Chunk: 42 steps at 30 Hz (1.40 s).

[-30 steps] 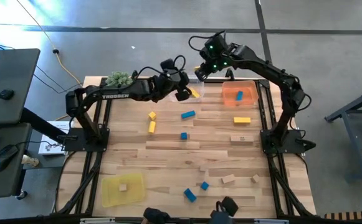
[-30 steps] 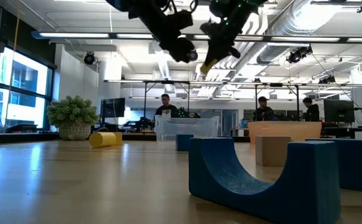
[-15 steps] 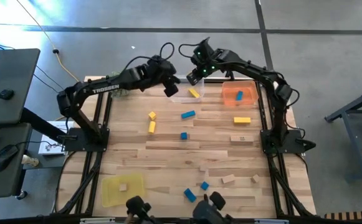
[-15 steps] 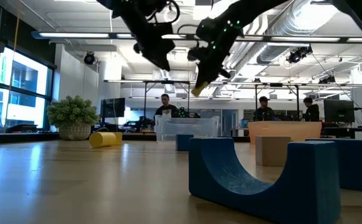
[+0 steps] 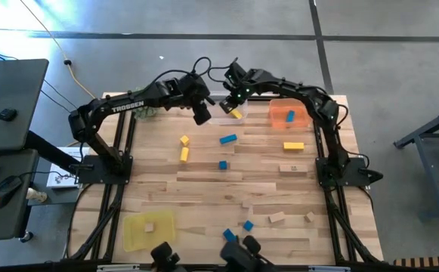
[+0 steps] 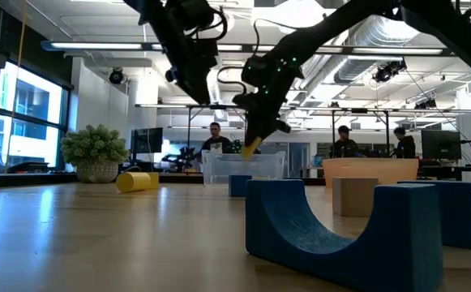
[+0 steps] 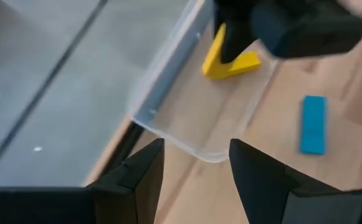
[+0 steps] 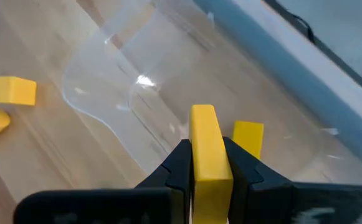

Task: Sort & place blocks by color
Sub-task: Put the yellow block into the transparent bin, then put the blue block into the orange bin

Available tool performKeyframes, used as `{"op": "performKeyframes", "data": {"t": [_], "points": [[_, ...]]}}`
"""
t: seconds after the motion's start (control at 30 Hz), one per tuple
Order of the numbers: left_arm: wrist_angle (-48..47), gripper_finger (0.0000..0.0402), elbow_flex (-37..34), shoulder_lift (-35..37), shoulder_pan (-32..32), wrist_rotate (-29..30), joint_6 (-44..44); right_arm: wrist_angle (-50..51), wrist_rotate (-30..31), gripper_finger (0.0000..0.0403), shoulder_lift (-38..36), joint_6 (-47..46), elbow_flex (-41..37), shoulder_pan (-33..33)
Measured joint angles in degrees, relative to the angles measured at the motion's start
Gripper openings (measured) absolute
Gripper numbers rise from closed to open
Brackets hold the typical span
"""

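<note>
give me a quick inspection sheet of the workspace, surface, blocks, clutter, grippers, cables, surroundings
surface: wooden slat table, no spill or damage seen.
job's things: yellow, blue and plain wood blocks scattered on the table; one yellow block lies in the clear tray; a blue block in the orange tray; a plain block in the yellow tray.
clutter: green plant at the far left corner.
grippers: right gripper shut on a yellow bar above the clear tray; left gripper open and empty beside it.
cables: loops on both arms; a cord on the floor to the left.
surroundings: desk at left; people at benches in the background of the low view.
</note>
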State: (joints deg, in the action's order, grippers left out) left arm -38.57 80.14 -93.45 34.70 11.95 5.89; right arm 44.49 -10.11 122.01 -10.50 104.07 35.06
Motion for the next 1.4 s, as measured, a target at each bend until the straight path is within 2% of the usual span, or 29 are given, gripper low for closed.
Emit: {"op": "performKeyframes", "data": {"t": [0.17, 0.27, 0.5, 0.73, 0.9, 1.17, 1.4], "points": [[-1.9, 0.0170, 0.0, 0.0, 0.0, -9.2, -1.3, -0.1, -0.8, 0.0035, 2.4, 0.0, 0.0, -0.6], [-2.2, 0.0170, 0.0, 0.0, -0.4, -11.3, -1.4, -0.2, -2.2, 0.0035, 3.6, -0.1, 0.0, -1.0], [-2.2, 0.0170, 0.0, 0.0, -0.6, -11.3, -1.2, -0.6, -3.5, 0.0037, 4.2, -1.5, 0.0, -1.1], [-2.2, 0.0170, 0.0, 0.0, -0.6, -11.3, -1.2, -0.6, -2.5, 0.0087, 4.3, -2.6, 0.0, -1.3], [-2.2, 0.0170, 0.0, 0.0, -0.6, -11.3, -1.2, -0.5, -2.3, 0.0106, 4.2, -2.6, 0.0, -1.4], [-3.6, 0.0170, 0.0, 0.0, -0.6, -11.3, 0.3, 2.0, -6.1, 0.0109, 2.4, -6.2, 0.1, -1.5], [-5.3, 0.0170, -0.1, 0.8, -0.7, -11.3, 3.3, 4.9, -5.4, 0.0110, -0.7, -6.6, 0.1, -4.1]]}}
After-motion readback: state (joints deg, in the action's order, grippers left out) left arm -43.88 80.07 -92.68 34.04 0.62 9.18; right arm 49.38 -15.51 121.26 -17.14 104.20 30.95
